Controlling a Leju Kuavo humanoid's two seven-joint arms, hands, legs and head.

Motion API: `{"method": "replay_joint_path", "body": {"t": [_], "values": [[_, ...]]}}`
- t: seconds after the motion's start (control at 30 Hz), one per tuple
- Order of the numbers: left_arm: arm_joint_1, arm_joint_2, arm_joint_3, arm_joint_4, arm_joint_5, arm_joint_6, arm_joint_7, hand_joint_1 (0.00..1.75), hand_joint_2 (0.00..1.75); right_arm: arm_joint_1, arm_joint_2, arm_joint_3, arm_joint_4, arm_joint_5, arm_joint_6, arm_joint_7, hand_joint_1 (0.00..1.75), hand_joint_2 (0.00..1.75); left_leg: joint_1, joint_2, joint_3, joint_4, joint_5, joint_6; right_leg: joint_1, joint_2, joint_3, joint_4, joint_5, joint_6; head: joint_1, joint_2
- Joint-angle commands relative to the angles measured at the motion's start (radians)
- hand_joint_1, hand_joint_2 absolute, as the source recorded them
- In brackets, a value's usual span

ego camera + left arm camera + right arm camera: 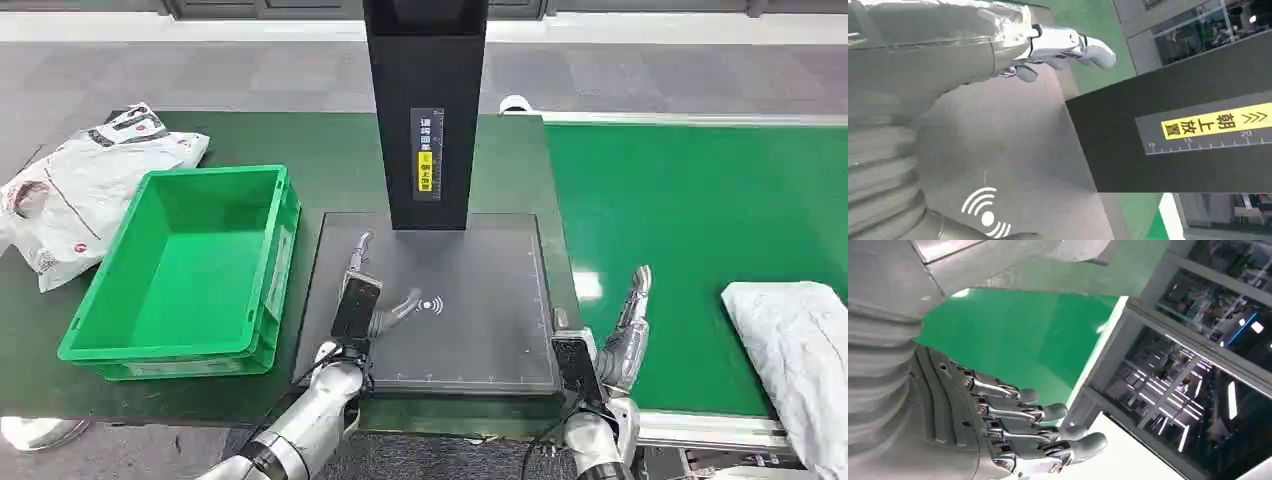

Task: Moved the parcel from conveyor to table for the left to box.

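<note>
One crinkled white parcel (795, 360) on green conveyor (690, 220).

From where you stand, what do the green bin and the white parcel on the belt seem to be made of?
The green bin looks like rigid moulded plastic: glossy walls, a ribbed rim, a uniform colour. The white parcel on the conveyor looks like a thin, soft poly mailer, judging by its wrinkles and dull sheen.

Black scanner post (425, 110) upright on dark grey scan pad (480, 300), crumpled white bags (75, 190) beside it
</note>
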Motion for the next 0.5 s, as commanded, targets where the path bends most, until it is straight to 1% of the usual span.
{"method": "replay_joint_path", "body": {"t": [0.03, 0.07, 0.1, 0.13, 0.17, 0.2, 0.23, 0.27, 0.3, 0.33, 0.37, 0.4, 0.47, 0.5], "values": [[0.002, 0.03, 0.008, -0.002, -0.007, 0.011, 0.001, 0.0, 1.75, -0.032, -0.032, 0.011, 0.051, 0.002, 0.003, -0.013, 0.0, 1.75, 0.0, 0.001, 0.005, -0.002, -0.001, 0.0, 0.0, 0.001, 0.004, -0.002, 0.0, 0.0, 0.0, 0.0], [0.007, 0.031, 0.009, -0.01, -0.01, 0.015, 0.001, 0.0, 1.75, -0.037, -0.033, 0.0, 0.056, 0.017, 0.003, -0.014, 0.0, 1.75, 0.0, 0.002, 0.006, -0.003, -0.001, 0.0, 0.0, 0.002, 0.006, -0.003, 0.0, 0.0, 0.0, 0.0], [0.009, 0.032, 0.009, -0.011, -0.013, 0.017, 0.001, 0.0, 1.75, -0.038, -0.023, -0.021, 0.054, 0.049, 0.003, -0.011, 0.0, 1.75, 0.0, 0.002, 0.004, -0.002, 0.0, 0.0, 0.0, 0.002, 0.003, -0.002, 0.0, 0.0, 0.0, 0.0], [0.012, 0.032, 0.012, -0.013, -0.015, 0.021, 0.001, 0.0, 1.75, -0.04, -0.009, -0.077, 0.045, 0.12, 0.003, -0.005, 0.0, 1.75, 0.0, 0.002, 0.005, -0.002, -0.001, 0.0, 0.0, 0.002, 0.005, -0.003, 0.0, 0.0, 0.0, 0.0], [0.012, 0.031, 0.02, -0.011, -0.014, 0.023, 0.001, 0.0, 1.75, -0.05, 0.01, -0.134, 0.058, 0.181, 0.003, -0.001, 0.0, 1.75, 0.0, 0.001, 0.002, -0.001, 0.0, 0.0, 0.0, 0.001, 0.002, -0.001, 0.0, 0.0, 0.0, 0.0], [0.013, 0.031, 0.025, -0.011, -0.017, 0.024, 0.001, 0.0, 1.75, -0.057, 0.03, -0.219, 0.045, 0.268, 0.003, -0.002, 0.0, 1.75, 0.0, 0.001, 0.004, -0.002, 0.0, 0.0, 0.0, 0.001, 0.004, -0.002, 0.0, 0.0, 0.0, 0.0], [0.014, 0.031, 0.032, -0.012, -0.017, 0.025, 0.001, 0.0, 1.75, -0.069, 0.04, -0.299, 0.044, 0.347, 0.003, 0.019, 0.0, 1.75, 0.0, 0.001, 0.006, -0.003, -0.001, 0.0, 0.0, 0.001, 0.005, -0.003, 0.0, 0.0, 0.0, 0.0], [0.015, 0.03, 0.036, -0.014, -0.02, 0.023, 0.001, 0.0, 1.75, -0.075, 0.048, -0.367, 0.031, 0.404, 0.003, 0.023, 0.0, 1.75, 0.0, 0.0, 0.003, -0.001, 0.0, 0.0, 0.0, 0.0, 0.003, -0.001, 0.0, 0.0, 0.0, 0.0], [0.016, 0.029, 0.039, -0.014, -0.021, 0.021, 0.001, 0.0, 1.75, -0.075, 0.051, -0.415, 0.013, 0.457, 0.003, 0.039, 0.0, 1.75, -0.001, 0.0, 0.005, -0.002, 0.0, 0.0, 0.0, 0.0, 0.004, -0.002, 0.0, 0.0, 0.0, 0.0], [0.019, 0.027, 0.045, -0.018, -0.024, 0.022, 0.001, 0.0, 1.75, -0.078, 0.058, -0.525, -0.024, 0.55, 0.003, 0.055, 0.0, 1.75, -0.001, -0.001, 0.003, -0.001, 0.0, 0.0, 0.0, -0.001, 0.003, -0.001, 0.0, 0.0, 0.0, 0.0], [0.02, 0.026, 0.047, -0.019, -0.026, 0.02, 0.001, 0.0, 1.75, -0.077, 0.059, -0.588, -0.049, 0.595, 0.003, 0.056, 0.0, 1.75, -0.001, -0.001, 0.004, -0.002, 0.0, 0.001, -0.001, -0.001, 0.004, -0.001, -0.001, 0.0, 0.0, 0.0], [0.02, 0.023, 0.052, -0.018, -0.027, 0.017, 0.001, 0.0, 1.75, -0.089, 0.054, -0.674, -0.036, 0.631, 0.003, 0.052, 0.0, 1.75, -0.001, -0.002, 0.002, -0.001, 0.0, 0.001, -0.001, -0.003, 0.003, -0.001, -0.001, 0.0, 0.0, 0.0], [0.017, 0.022, 0.051, -0.014, -0.038, 0.025, 0.001, 0.0, 1.75, -0.087, 0.042, -0.776, -0.057, 0.694, 0.003, 0.06, 0.0, 1.75, -0.001, -0.005, 0.004, -0.002, 0.0, 0.001, -0.001, -0.005, 0.006, -0.002, -0.001, 0.001, 0.0, 0.0], [0.017, 0.022, 0.052, -0.014, -0.038, 0.027, 0.001, 0.0, 1.75, -0.089, 0.039, -0.79, -0.052, 0.697, 0.003, 0.061, 0.0, 1.75, -0.002, -0.005, 0.002, -0.001, 0.0, 0.001, -0.002, -0.006, 0.004, -0.001, -0.001, 0.001, 0.0, 0.0]]}}
